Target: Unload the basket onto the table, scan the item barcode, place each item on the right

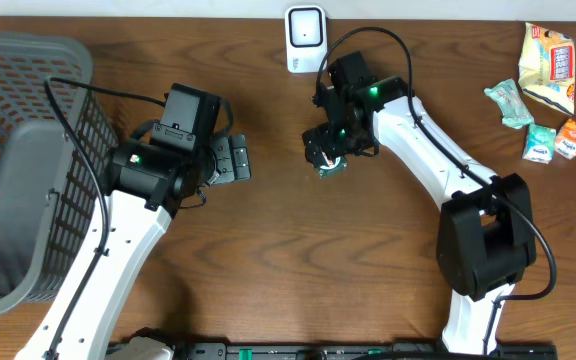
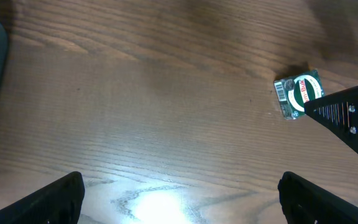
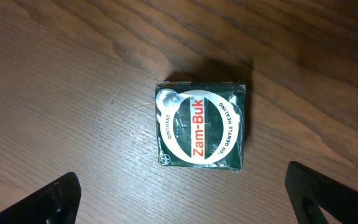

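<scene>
The right claw (image 3: 191, 208), fingers spread wide and holding nothing, hangs over a small green box (image 3: 201, 127) lying flat on the wooden desk (image 3: 55, 74). In the right wrist view the box sits straight ahead of the claw, centred between the two fingers and apart from both. It is close to square, only a little wider than deep, with its edges roughly square to the claw, so either pair of sides looks open to a grasp. The lid, with a white ring and red lettering, faces up.

The left claw (image 1: 230, 160), also spread wide and empty, is well apart from the box on its left. The right arm is clearly the nearer one.

The right wrist view shows only the lid and no barcode. The left wrist view shows a barcode (image 2: 281, 93) on the side wall facing the left claw. In that view a right-claw finger (image 2: 347, 118) overlaps the box's edge, and whether it touches cannot be told.

Beyond the right claw, at the desk's far edge, stands a white device (image 1: 305, 38), probably the scanner. The box would likely need lifting, with its barcode side turned that way.
</scene>
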Robot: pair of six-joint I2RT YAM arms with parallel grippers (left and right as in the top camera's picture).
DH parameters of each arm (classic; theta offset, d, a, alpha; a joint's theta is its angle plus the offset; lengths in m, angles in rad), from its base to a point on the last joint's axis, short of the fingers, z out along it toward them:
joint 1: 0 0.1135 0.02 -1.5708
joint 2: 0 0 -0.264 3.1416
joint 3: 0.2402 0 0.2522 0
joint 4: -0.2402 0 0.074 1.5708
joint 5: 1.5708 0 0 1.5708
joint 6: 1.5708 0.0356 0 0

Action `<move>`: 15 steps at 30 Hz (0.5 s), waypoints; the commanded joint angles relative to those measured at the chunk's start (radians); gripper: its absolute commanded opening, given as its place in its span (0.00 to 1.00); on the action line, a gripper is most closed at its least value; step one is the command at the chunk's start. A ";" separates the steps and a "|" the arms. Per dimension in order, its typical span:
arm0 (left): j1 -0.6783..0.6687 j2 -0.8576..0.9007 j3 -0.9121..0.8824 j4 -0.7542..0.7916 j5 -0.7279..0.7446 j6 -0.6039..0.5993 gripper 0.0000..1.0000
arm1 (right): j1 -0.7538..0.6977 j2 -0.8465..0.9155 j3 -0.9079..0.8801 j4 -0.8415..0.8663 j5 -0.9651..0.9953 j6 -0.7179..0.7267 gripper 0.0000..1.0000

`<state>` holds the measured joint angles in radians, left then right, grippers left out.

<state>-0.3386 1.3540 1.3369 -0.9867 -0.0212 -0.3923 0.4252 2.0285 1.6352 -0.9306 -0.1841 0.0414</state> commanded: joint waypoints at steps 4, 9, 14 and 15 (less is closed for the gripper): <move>-0.004 -0.002 0.015 0.000 0.005 0.006 0.98 | 0.005 0.014 -0.004 -0.001 0.006 -0.003 0.99; -0.004 -0.002 0.015 0.000 0.005 0.006 0.98 | 0.005 0.014 -0.004 0.008 0.020 -0.013 0.99; -0.004 -0.002 0.015 0.000 0.005 0.006 0.98 | 0.005 0.016 -0.004 0.033 0.079 -0.013 0.99; -0.004 -0.002 0.015 0.000 0.005 0.006 0.98 | 0.005 0.017 -0.004 0.032 0.111 -0.013 0.99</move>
<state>-0.3386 1.3540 1.3369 -0.9867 -0.0212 -0.3923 0.4252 2.0289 1.6352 -0.9005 -0.1551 0.0399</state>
